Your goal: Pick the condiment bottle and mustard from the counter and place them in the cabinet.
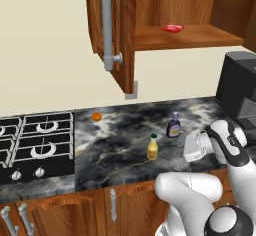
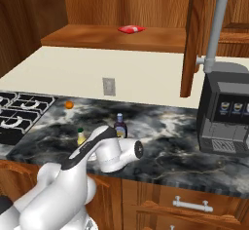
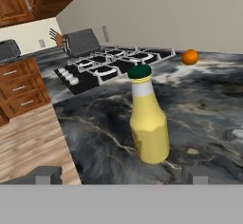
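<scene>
The mustard (image 1: 152, 147) stands upright on the counter (image 1: 115, 150), a yellow bottle with a dark green cap. In the hand view the mustard (image 3: 148, 123) is close ahead, right of centre between the two fingertips. My gripper (image 1: 186, 148) is just right of it, level with it and open, touching nothing. The gripper (image 3: 122, 176) has nothing between its fingers. The condiment bottle (image 1: 173, 125), dark with a bluish cap, stands a little behind and right of the mustard. Above, the cabinet (image 1: 190, 36) is open, its door (image 1: 107, 25) swung out to the left.
A small orange ball (image 1: 96, 116) lies near the stove top (image 1: 35, 140) at the left. A dark coffee machine (image 1: 239, 92) stands at the right end of the counter. A red packet (image 1: 172, 28) lies on the cabinet shelf. The door's lower corner hangs over the counter's back.
</scene>
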Tool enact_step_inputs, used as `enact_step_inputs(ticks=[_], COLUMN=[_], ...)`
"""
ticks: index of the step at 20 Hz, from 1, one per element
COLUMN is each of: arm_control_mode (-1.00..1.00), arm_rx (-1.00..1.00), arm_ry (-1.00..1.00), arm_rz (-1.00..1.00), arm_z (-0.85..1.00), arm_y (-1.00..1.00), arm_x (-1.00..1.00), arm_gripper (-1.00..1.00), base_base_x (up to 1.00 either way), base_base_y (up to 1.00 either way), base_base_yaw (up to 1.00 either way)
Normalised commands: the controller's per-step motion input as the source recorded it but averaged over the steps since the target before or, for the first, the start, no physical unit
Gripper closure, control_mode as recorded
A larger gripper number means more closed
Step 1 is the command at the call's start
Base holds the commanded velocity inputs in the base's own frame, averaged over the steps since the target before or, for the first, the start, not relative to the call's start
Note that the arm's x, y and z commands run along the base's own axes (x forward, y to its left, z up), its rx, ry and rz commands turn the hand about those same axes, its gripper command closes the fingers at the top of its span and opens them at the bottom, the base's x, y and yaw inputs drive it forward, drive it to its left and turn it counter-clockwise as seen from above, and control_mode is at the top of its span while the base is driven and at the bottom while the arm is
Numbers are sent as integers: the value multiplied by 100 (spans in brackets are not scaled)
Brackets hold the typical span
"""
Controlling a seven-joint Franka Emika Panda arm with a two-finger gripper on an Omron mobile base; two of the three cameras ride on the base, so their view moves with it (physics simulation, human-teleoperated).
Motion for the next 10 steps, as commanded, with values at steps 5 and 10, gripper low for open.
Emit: enact_step_inputs(ticks=[5, 10], arm_control_mode=[-100, -100], arm_rx=[1, 0], arm_ry=[-1, 0], arm_rz=[0, 0], arm_z=[13, 12], arm_y=[15, 28], arm_x=[3, 9], arm_gripper=[-100, -100], base_base_x=[0, 0], base_base_y=[0, 0], base_base_yaw=[0, 0])
